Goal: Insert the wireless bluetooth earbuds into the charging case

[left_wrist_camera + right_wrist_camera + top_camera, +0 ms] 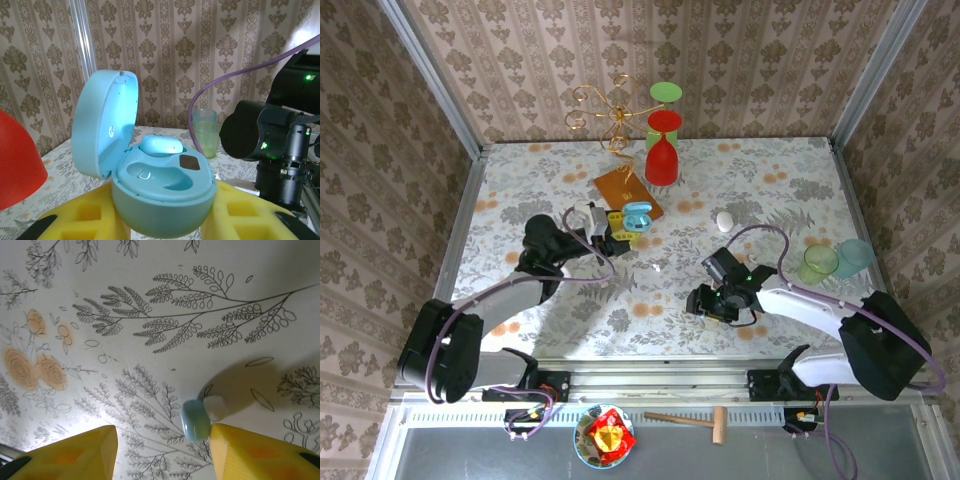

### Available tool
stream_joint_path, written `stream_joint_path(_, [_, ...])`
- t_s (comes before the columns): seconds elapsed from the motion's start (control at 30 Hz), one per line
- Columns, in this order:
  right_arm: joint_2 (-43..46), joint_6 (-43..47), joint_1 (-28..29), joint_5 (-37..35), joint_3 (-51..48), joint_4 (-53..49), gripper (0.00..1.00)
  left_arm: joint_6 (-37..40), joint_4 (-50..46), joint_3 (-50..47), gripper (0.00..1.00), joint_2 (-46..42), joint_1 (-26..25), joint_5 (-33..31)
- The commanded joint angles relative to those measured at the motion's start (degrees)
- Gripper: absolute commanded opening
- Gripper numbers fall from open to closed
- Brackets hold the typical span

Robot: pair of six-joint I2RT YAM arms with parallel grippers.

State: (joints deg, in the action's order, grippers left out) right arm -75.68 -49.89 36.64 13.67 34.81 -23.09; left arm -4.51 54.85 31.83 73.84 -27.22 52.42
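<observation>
The light blue charging case stands open with its lid raised. My left gripper is shut on it, yellow fingers on both sides. One light blue earbud sits in the far slot, and the near slot is empty. From above, the case is at the left gripper, left of the table's centre. Another light blue earbud with a white tip lies on the table. My right gripper is open around it, low over the table, its right finger touching the earbud.
A white pebble-shaped case lies right of centre. A tiny white piece lies between the arms. A wooden board, gold stand and red cup stand at the back. Green and teal cups stand at the right.
</observation>
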Motion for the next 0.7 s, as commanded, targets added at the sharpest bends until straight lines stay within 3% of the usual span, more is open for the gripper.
stream_joint_path(0.0, [-2.1,0.7,0.3,-1.9,2.1,1.2,0.52,1.8,-1.3,-0.2,0.27,-1.9,0.2,0.1])
stream_joint_path(0.67, [-8.3,10.0,0.4,2.4,9.3,2.1,0.55,2.1,-1.6,-0.5,0.27,-1.7,0.1,0.3])
